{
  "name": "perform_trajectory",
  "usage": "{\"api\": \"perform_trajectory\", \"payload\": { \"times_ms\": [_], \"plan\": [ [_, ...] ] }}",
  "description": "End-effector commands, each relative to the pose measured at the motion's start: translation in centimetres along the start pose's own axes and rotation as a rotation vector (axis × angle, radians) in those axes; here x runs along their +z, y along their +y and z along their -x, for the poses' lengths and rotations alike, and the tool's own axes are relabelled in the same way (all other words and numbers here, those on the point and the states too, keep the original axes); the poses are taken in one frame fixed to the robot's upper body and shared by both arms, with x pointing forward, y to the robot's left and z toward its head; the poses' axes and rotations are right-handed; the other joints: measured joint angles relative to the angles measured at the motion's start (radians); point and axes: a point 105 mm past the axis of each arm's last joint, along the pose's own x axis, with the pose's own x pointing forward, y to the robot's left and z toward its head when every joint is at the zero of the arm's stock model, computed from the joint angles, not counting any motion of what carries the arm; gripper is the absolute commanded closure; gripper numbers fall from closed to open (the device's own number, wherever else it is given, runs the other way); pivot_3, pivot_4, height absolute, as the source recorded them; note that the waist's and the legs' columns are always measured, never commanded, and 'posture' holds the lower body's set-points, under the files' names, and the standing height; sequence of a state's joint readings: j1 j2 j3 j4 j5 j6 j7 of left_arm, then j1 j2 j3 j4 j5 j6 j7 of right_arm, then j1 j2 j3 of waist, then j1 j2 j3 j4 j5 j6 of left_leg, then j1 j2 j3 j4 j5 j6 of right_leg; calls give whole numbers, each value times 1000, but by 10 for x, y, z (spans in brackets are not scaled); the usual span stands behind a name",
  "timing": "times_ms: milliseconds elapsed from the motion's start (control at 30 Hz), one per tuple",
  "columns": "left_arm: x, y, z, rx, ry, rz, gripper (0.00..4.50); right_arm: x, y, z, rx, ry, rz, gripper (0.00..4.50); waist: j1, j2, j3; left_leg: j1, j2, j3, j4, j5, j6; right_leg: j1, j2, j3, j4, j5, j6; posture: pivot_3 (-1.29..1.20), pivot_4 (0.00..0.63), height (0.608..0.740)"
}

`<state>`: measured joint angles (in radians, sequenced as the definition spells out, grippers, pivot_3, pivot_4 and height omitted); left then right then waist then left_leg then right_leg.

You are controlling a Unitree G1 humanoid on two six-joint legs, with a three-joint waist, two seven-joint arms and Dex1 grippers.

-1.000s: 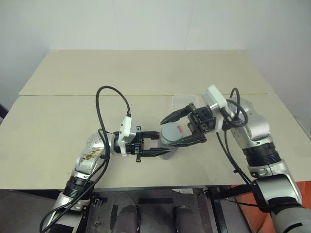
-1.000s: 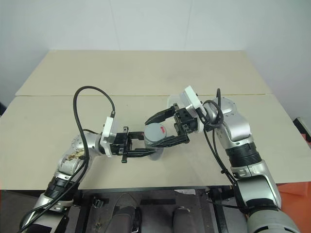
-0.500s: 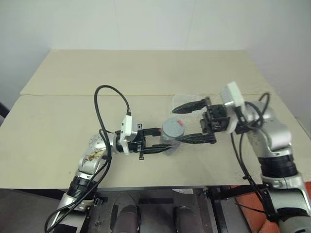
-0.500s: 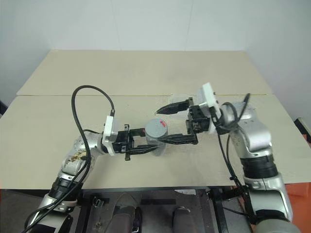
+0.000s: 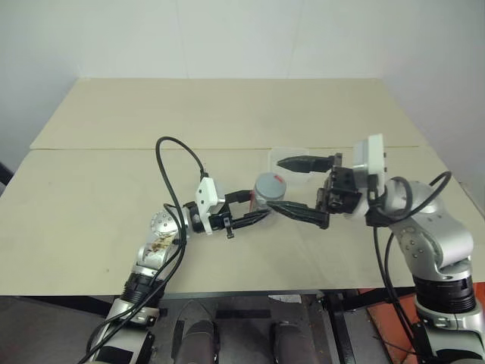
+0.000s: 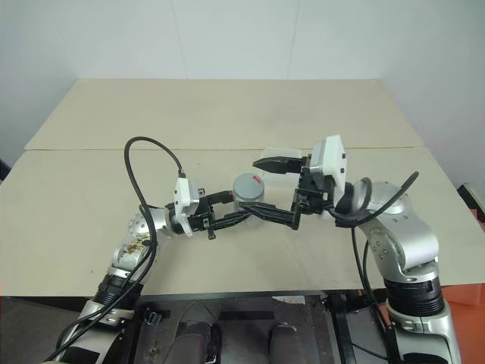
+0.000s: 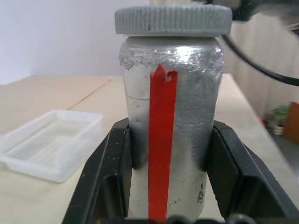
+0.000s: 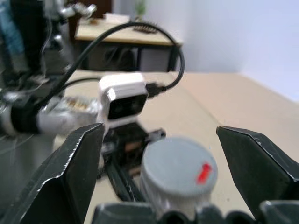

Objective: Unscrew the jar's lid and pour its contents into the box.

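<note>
The silver-grey jar [image 7: 170, 140] with a red stripe stands upright above the table, and my left gripper [image 5: 254, 212] is shut on its body. The grey ribbed lid [image 7: 173, 21] with a red patch [image 8: 203, 172] sits on top of the jar. My right gripper [image 5: 276, 184] reaches in from the right, open wide. Its fingers [image 8: 70, 172] stand on either side of the lid [image 5: 269, 186] without touching it. The clear box [image 5: 286, 153] lies on the table just behind the right gripper, and it appears again in the left wrist view [image 7: 51, 149]. The contents are hidden inside the jar.
The beige table [image 5: 114, 182] is made of two boards with a seam running across behind the box. Black cables [image 5: 178, 152] loop above both forearms. The table's front edge [image 5: 242, 290] lies close below the arms.
My right gripper has swung round to point leftward and more level, still open, with its arm moved out to the right. My left gripper carried the jar a little further from me.
</note>
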<state>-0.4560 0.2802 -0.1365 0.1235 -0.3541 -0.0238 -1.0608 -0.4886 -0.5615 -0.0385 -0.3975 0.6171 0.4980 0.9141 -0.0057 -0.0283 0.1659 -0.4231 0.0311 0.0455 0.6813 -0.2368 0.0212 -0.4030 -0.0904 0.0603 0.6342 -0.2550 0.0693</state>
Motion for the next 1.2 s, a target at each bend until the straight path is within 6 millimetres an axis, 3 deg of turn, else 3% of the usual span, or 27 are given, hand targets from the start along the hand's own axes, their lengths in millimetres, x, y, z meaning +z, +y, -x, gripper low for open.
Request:
{"api": "perform_trajectory", "payload": {
  "times_ms": [33, 433, 1200],
  "plan": [
    [11, 4, -2, 18, -34, -49, 2580, 5, -1, -9, -59, 1, 59, 21, 0, 0, 0, 0, 0, 0, 0, 0, 0, 0, 0, 0, 0, 0, 0, 0, 150, 740],
    [11, 5, -3, 23, -41, -47, 2580, -7, -12, -21, -169, 31, 83, 21, 0, 0, 0, 0, 0, 1, 0, 0, 0, 0, 0, 0, 0, 0, 0, 0, 150, 740],
    [12, 11, 9, 24, -50, -33, 2580, -16, -23, 9, -205, 75, 95, 21, -6, 0, 0, 0, 0, 1, 0, 0, 0, 0, 0, 0, 0, 0, 0, 0, 150, 740]
  ]
}}
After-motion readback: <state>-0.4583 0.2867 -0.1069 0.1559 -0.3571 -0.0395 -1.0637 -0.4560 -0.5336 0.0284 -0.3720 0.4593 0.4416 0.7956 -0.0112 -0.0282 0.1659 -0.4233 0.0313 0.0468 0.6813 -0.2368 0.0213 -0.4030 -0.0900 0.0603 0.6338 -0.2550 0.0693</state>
